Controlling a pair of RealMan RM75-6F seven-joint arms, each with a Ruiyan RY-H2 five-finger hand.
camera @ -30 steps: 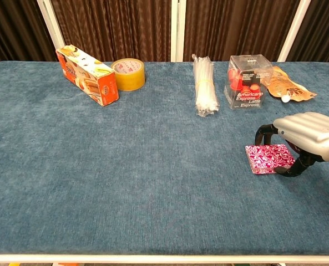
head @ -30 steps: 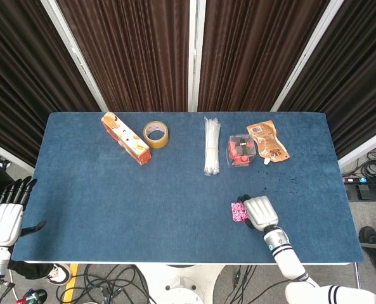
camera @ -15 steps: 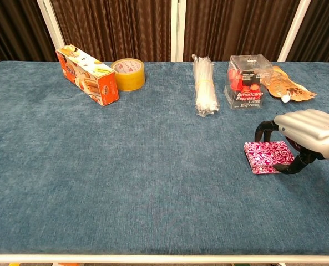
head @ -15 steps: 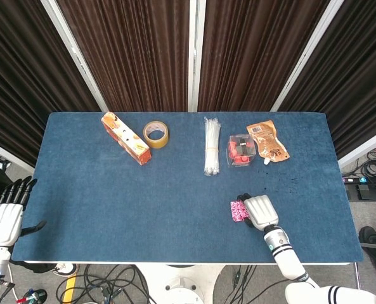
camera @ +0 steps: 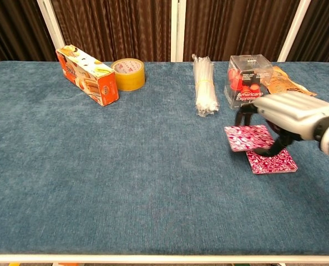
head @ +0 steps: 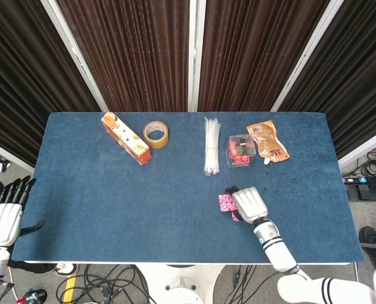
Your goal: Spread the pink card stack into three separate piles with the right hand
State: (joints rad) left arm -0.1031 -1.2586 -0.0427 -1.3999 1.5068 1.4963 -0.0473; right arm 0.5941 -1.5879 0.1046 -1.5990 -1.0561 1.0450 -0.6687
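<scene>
My right hand [camera: 290, 114] grips a part of the pink card stack [camera: 246, 137] between thumb and fingers and holds it a little above the blue table [camera: 125, 166]. The rest of the pink cards [camera: 272, 160] lie flat on the cloth just below and to the right of the lifted part. In the head view the right hand [head: 249, 204] is near the table's front right, with the lifted cards [head: 226, 202] sticking out to its left. My left hand [head: 4, 218] hangs off the table's left edge, fingers apart, holding nothing.
Along the back stand an orange box [camera: 87, 67], a roll of yellow tape [camera: 128, 74], a bundle of white cable ties [camera: 204, 85], a clear box of red capsules [camera: 248, 82] and an orange pouch [camera: 286, 87]. The capsule box is just behind the right hand.
The right hand has lifted the top part of the pink stack and carried it left and slightly back. The lower cards stayed where they lay. The left hand has not moved.
</scene>
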